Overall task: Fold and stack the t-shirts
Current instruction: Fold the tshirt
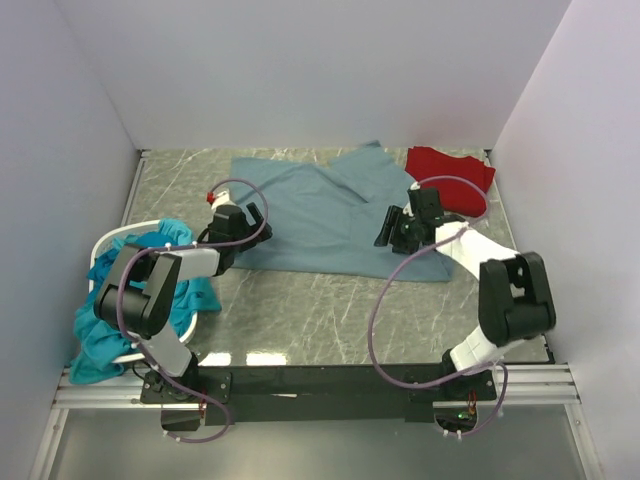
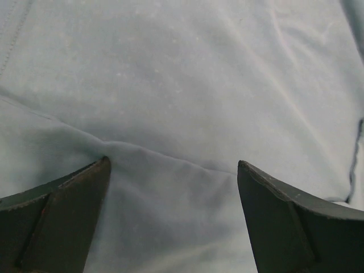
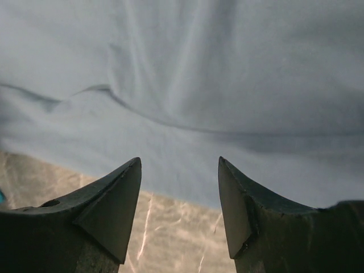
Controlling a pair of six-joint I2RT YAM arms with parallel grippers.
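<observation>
Top external: blue-grey t-shirt point(image 1: 320, 215) spread flat

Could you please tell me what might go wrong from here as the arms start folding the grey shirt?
1. The grey shirt lies rumpled, with a crease under the open left tool. Closing there may pinch a bunched fold rather than a clean edge.
2. The open right tool sits over the hem near bare table, so it could miss the cloth.
3. The red shirt lies right by the grey sleeve, so a pull might drag it.
</observation>
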